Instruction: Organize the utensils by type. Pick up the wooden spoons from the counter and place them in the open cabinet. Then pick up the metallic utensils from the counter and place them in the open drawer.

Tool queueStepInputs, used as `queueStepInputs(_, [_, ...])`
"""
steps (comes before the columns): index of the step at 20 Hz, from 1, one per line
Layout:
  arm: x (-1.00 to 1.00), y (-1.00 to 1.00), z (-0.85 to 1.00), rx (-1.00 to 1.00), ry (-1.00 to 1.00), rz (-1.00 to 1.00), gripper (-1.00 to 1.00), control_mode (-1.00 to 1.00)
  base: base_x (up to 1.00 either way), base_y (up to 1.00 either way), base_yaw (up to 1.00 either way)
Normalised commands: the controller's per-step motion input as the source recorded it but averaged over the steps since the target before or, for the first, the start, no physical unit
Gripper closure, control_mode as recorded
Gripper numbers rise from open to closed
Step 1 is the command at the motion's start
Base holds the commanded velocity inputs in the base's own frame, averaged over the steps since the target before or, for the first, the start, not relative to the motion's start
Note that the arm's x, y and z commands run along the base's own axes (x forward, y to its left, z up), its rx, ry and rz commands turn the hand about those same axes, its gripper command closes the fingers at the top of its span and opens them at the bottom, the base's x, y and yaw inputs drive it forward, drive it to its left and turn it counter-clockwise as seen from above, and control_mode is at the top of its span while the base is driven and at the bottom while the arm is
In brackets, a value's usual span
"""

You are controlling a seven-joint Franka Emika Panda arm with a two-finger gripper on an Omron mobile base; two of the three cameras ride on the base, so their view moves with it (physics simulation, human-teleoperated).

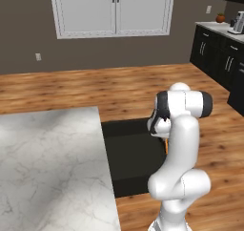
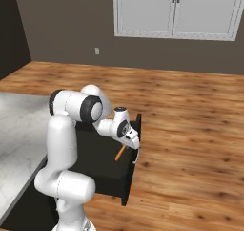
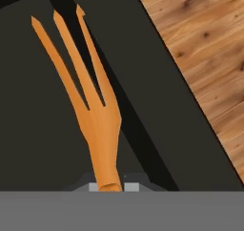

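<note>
From the left base view, the white marble tabletop (image 1: 47,168) fills the lower left, its right edge running down toward the bottom of the frame. Just beyond that edge the open drawer (image 1: 131,153) stands pulled out, its flat black inside showing between the tabletop and the wooden floor (image 1: 95,89). The white arm (image 1: 178,173) rises in front of the drawer's right part and hides the end effector; a thin sliver of the orange fork (image 1: 166,145) peeks out beside the arm, over the drawer. A white-framed window (image 1: 113,10) sits in the grey wall, and black base cabinets (image 1: 217,53) line the far right.

From the right base view, the arm bends forward and down over the drawer, and the end effector (image 2: 129,149) hangs just inside the drawer's black front panel (image 2: 132,163), near its outer edge. The fork slants down to the left from it, above the drawer's dark inside. The tabletop lies at the left edge of the frame.

In the hand view, the end effector is clenched on the fork's handle, which runs up from between the fingertips (image 3: 131,187). Its three tines point away, over the drawer's black floor and the line where the floor meets the drawer wall. Wooden flooring shows past the drawer at the upper right.
</note>
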Motion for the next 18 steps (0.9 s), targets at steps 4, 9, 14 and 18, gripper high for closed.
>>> queueStepInputs(4, [0.0, -0.64, -0.64, 0.0, 0.0, 0.0, 1.0, -1.0, 0.0, 0.0, 0.0])
queueStepInputs(9, [0.07, -0.46, -0.6, 0.0, 0.0, 0.0, 1.0, -1.0, 0.0, 0.0, 0.0])
queueStepInputs(14, [0.32, 0.32, -0.1, 0.08, 0.0, 0.0, 1.0, -1.0, 0.0, 0.0, 0.0])
queueStepInputs(18, [0.28, 0.67, 0.06, 0.05, 0.0, 0.0, 1.0, -1.0, 0.0, 0.0, 0.0])
